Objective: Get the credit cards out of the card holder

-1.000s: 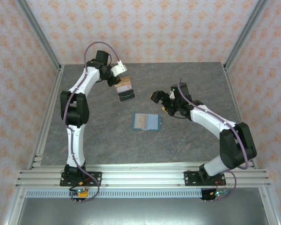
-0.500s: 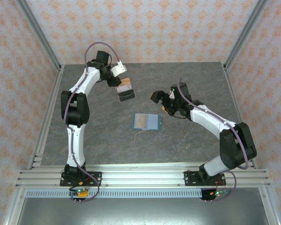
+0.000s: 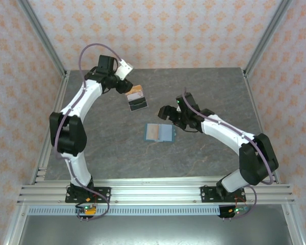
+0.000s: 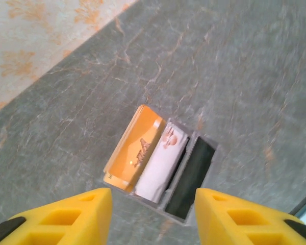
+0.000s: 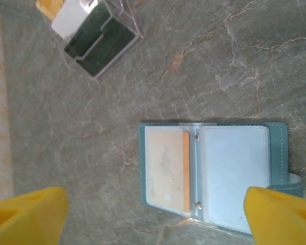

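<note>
The blue-grey card holder lies open and flat mid-table. In the right wrist view the card holder has a tan-orange credit card in its left clear sleeve; the right sleeve looks pale and plain. My right gripper hovers open just above and to the right of it, and the holder sits between its yellow fingers. My left gripper is open at the back left, just behind an orange card and a white card standing in a clear box.
The clear card box stands behind and left of the holder, with a dark compartment at its near end. It also appears at the top left of the right wrist view, the clear box. Frame posts and patterned walls ring the grey marble table.
My left gripper has opened and moved up. My right gripper has moved left toward the card holder.
</note>
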`<state>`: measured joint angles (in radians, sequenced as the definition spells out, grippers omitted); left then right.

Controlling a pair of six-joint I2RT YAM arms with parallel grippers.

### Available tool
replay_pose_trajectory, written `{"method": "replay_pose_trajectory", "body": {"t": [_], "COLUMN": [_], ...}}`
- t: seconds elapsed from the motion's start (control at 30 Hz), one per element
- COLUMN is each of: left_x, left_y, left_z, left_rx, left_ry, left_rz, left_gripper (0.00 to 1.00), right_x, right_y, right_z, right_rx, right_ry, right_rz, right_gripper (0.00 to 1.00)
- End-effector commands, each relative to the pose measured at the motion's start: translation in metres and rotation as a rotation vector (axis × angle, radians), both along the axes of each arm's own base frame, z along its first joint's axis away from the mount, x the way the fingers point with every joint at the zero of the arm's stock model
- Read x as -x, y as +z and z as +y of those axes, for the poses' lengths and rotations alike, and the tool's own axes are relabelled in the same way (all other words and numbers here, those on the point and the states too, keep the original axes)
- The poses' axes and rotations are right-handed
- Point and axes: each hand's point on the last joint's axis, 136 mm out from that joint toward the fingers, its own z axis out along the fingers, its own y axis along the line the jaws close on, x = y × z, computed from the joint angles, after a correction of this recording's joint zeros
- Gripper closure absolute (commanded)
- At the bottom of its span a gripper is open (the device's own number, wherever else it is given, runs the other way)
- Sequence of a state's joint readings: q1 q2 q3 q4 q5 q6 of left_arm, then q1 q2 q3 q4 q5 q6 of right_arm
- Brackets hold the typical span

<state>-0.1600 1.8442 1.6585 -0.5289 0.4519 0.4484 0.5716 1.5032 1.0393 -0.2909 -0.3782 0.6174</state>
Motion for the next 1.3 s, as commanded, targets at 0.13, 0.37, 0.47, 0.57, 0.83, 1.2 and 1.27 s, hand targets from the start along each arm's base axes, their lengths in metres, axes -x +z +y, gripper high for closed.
{"method": "replay_pose_trajectory", "body": {"t": [0.13,0.37,0.47,0.57,0.83,1.2,1.27], "left_x": [0.040,0.096,0.111,0.122,0.138,0.144,0.147], "left_y": [0.003,-0.022,-0.031,-0.036,-0.038,-0.054,-0.059], "left_z": [0.009,0.028,0.031,0.034,0.031,0.025,0.020], "left_rx": [0.131,0.226,0.233,0.260,0.294,0.332,0.355], "left_ry": [0.383,0.666,0.701,0.733,0.739,0.754,0.753], "left_rz": [0.014,0.171,0.220,0.235,0.289,0.355,0.386], "left_gripper": [0.47,0.38,0.37,0.34,0.10,0.07,0.07], "right_x": [0.017,0.026,0.021,0.018,0.012,0.010,0.012], "right_y": [-0.026,-0.059,-0.068,-0.077,-0.094,-0.115,-0.119], "right_z": [0.020,0.044,0.037,0.029,0.025,0.019,0.015], "right_rx": [0.158,0.252,0.332,0.397,0.493,0.591,0.613], "right_ry": [0.070,0.119,0.086,0.070,0.095,0.130,0.130], "right_rz": [0.035,0.083,0.076,0.070,0.084,0.126,0.134], "right_gripper": [0.29,0.42,0.45,0.46,0.47,0.49,0.51]}}
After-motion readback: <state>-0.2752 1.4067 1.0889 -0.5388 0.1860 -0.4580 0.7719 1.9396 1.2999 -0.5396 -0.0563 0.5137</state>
